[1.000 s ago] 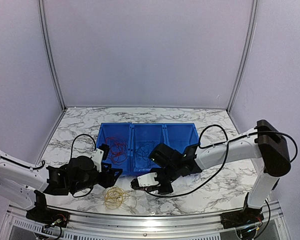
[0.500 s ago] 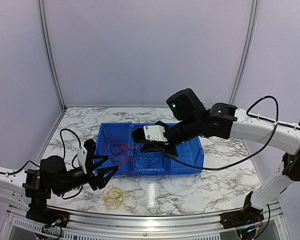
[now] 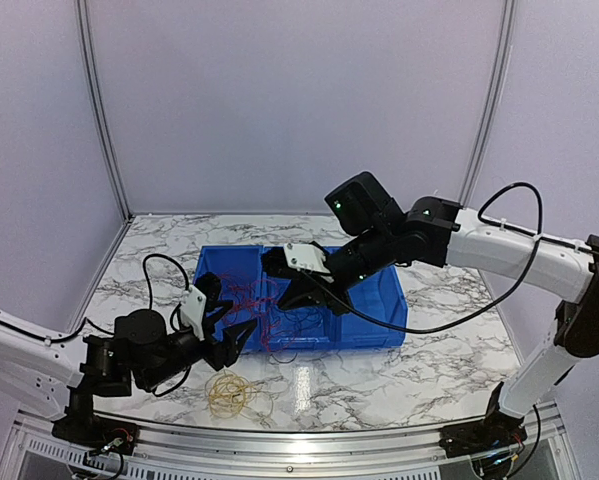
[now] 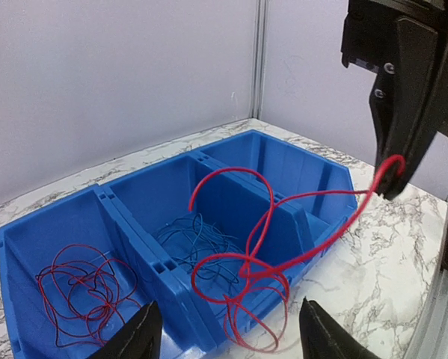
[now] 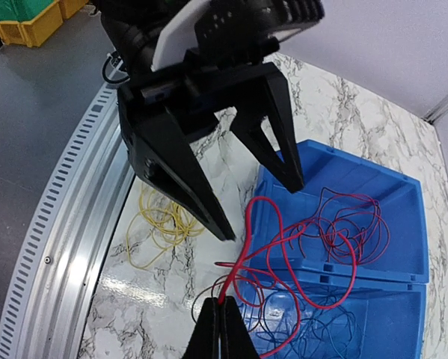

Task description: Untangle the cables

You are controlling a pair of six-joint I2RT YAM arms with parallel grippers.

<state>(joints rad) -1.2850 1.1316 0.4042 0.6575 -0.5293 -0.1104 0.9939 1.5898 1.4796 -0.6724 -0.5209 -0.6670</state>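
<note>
Bright, even light falls from overhead, laying a white glare streak on the glossy marble surface (image 3: 301, 382) near the left fingers (image 3: 237, 340) and only faint, soft shadows under them, while those fingers look slightly blurred in their own wrist view.

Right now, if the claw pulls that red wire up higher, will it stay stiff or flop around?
Probably floppy: the red cable sags in loose curls below the right claw pinching it. Likely very light, since it is thin and one pinch carries it. It might snag, as its loops hang right by the blue bin and its front wall.
</note>
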